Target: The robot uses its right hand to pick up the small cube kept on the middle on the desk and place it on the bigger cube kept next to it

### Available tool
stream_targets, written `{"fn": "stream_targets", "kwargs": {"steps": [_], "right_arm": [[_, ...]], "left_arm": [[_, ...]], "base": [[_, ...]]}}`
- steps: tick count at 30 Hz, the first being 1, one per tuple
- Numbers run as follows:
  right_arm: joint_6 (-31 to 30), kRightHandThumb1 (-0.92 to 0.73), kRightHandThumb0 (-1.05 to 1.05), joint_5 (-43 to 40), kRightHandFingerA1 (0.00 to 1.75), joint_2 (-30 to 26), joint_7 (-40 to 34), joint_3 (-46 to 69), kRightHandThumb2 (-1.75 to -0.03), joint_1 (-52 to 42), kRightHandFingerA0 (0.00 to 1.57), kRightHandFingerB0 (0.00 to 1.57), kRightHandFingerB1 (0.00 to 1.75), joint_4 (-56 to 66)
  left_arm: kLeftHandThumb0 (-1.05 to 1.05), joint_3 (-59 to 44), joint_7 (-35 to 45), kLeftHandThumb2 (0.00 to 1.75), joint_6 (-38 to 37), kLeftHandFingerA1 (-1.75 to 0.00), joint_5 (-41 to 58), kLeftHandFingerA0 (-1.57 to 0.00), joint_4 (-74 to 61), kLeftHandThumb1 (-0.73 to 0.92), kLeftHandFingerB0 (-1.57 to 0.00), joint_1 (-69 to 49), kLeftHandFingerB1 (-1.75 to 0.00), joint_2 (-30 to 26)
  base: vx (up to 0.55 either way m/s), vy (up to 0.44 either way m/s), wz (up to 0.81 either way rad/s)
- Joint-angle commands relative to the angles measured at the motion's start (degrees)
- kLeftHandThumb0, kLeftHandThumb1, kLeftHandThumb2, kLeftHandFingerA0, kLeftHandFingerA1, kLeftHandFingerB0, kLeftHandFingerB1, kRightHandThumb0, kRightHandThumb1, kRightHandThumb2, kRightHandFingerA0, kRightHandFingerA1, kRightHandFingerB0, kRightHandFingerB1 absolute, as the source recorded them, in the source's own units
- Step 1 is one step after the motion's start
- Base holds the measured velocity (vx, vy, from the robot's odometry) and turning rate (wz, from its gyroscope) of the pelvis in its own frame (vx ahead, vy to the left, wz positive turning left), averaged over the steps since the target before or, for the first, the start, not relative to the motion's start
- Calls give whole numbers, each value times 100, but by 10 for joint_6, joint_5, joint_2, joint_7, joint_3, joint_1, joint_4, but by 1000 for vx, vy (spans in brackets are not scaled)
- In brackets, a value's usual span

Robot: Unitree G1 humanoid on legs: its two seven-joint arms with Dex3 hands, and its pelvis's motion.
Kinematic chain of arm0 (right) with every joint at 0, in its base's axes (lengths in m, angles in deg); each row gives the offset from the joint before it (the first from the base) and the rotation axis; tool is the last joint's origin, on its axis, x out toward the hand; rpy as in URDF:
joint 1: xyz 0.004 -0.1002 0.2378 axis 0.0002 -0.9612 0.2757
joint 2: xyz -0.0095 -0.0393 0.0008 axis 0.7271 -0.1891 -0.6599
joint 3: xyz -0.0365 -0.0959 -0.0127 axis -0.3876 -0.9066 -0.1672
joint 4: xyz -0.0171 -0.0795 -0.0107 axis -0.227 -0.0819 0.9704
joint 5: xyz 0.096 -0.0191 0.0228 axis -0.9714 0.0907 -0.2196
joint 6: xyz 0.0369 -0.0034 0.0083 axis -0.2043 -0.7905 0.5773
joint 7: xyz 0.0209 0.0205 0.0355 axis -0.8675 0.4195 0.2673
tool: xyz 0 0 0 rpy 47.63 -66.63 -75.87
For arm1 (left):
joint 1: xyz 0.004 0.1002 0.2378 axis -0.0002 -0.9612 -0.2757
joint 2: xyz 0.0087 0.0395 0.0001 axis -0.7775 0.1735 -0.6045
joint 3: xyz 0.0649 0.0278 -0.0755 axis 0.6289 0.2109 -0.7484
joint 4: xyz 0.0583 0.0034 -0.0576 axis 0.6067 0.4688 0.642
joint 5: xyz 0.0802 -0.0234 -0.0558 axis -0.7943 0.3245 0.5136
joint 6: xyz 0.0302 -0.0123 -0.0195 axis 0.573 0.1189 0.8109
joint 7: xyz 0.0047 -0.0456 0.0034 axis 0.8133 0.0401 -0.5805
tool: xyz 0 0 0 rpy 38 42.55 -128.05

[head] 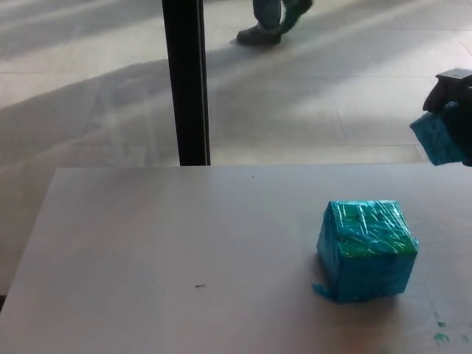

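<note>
Gripping the small cube (436, 139), the right hand (456, 110) hangs at the picture's far right edge, raised well above the bench (184, 243) and partly cut off by the frame; its black fingers are closed around the upper and right sides of the blue block, whose lower left corner pokes out free. Below the hand and off toward the robot's left sits the bigger cube (366, 249), wrapped in shiny teal film with a greenish top, resting on the bench with a small flap of film trailing at its near left corner. Judging from this, the pick-up is done and the carry is under way; the next move calls for bringing the hand leftward and down until the small cube is centred over the bigger cube's top face, then lowering before letting go. That top looks crinkled, so a squarely centred placement seems wise. Open bench stretches far to the left of the bigger cube, with nothing standing between hand and target. The left hand is not in view.
</note>
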Motion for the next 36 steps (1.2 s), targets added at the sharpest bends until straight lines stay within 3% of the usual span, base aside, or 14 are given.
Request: {"fn": "stream_targets", "kwargs": {"steps": [1,4,5,7,8,10,11,13,18,21,26,31,32,36], "right_arm": [[-11,-62,-10,-49,172,10,112,7,-81,3,91,62,149,59],[-25,-62,-18,-65,175,17,155,7,-79,4,78,67,152,69],[-26,-63,-20,-68,174,19,164,7,-73,5,77,68,150,70],[-19,-60,-20,-61,171,20,167,2,-66,2,80,75,135,74],[-19,-61,-20,-66,174,19,181,0,-66,-5,78,67,154,82],[-19,-63,-23,-67,173,20,200,-4,-70,-8,80,71,149,89],[-23,-62,-29,-67,159,19,209,-5,-66,-10,82,77,83,95],[-39,-64,-34,-69,154,18,234,-6,-59,-16,87,79,61,115],[-52,-63,-33,-69,160,20,258,-4,-59,-19,87,80,70,133],[-41,-65,-28,-72,172,24,254,-2,-63,-22,80,72,143,128],[-44,-68,-30,-66,175,30,270,-9,-64,-45,77,66,154,173],[-51,-68,-27,-60,173,35,285,-14,-70,-69,77,74,124,204],[-49,-70,-27,-62,162,38,283,-14,-69,-78,82,79,74,203],[-54,-68,-28,-62,157,48,284,-11,-71,-95,82,83,81,206]], "left_arm": [[-93,-2,-3,65,3,-38,7,-27,-3,82,-20,-5,-31,-11],[-93,-6,-4,65,6,-37,11,-27,-1,83,-21,-1,-31,-10],[-91,-5,-6,103,4,-48,9,-22,-1,65,-15,0,-43,-9],[-92,-2,-3,66,2,-37,7,-28,-4,84,-21,-2,-31,-10],[-91,-1,-4,105,-1,-49,5,-24,0,66,-13,-1,-42,-10],[-92,-6,-4,66,4,-38,11,-28,1,83,-21,3,-31,-10],[-91,-5,-4,103,3,-48,10,-23,2,65,-16,3,-43,-10],[-93,-5,-4,65,3,-38,9,-30,3,83,-22,3,-31,-11],[-93,-3,-3,64,0,-39,7,-30,5,84,-22,4,-31,-10],[-92,-8,0,66,2,-39,13,-28,5,82,-20,5,-31,-9],[-99,-3,-6,81,1,-42,5,-28,8,72,-18,8,-35,-12],[-92,-6,-3,66,2,-38,9,-29,6,84,-21,7,-31,-11],[-92,0,-4,66,-3,-37,2,-29,3,85,-22,5,-31,-12],[-99,0,-5,78,-2,-41,2,-28,7,72,-20,5,-35,-14]], "base": [[0,0,0],[0,0,0],[0,0,0],[0,0,0],[0,0,0],[0,0,0],[0,0,0],[0,0,0],[0,0,0],[0,0,0],[0,0,0],[0,0,0],[0,0,0],[0,0,0]]}}
